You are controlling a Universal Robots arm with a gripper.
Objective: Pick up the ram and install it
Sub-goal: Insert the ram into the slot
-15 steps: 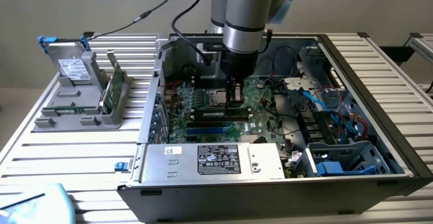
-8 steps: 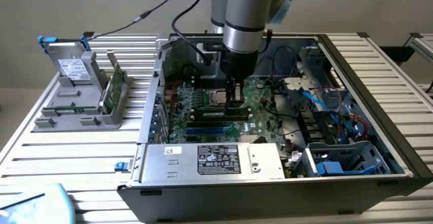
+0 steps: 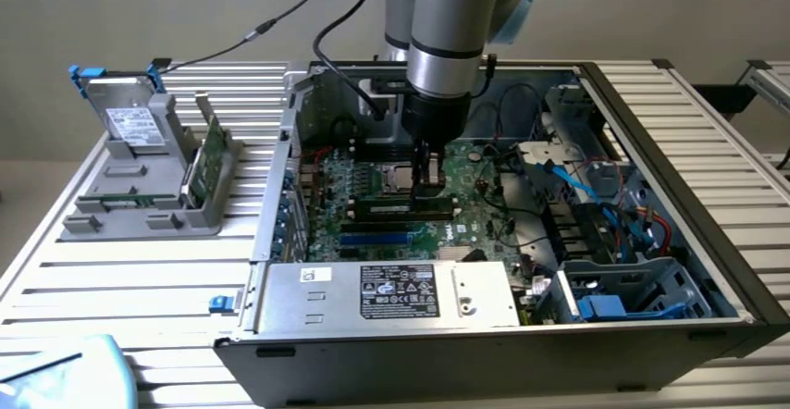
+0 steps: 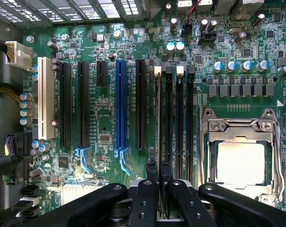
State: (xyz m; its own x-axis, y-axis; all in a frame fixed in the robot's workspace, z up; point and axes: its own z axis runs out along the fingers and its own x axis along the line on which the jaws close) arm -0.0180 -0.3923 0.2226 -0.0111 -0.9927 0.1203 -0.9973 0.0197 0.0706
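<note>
Inside the open black metal computer case (image 3: 494, 367), my black two-fingered claw (image 4: 158, 174) is pinched tight on the slim green ram stick (image 4: 157, 123). I hold it edge-on to line up with the long black memory slots (image 4: 180, 123) on the big green motherboard (image 4: 105, 111). The stick runs straight out from between my fingertips.

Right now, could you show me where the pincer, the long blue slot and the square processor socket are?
pincer (image 4: 158, 168), wrist view, midway between its two black fingertips.
blue slot (image 4: 119, 109), wrist view, middle of its length.
processor socket (image 4: 241, 163), wrist view, its pale centre square.
</note>
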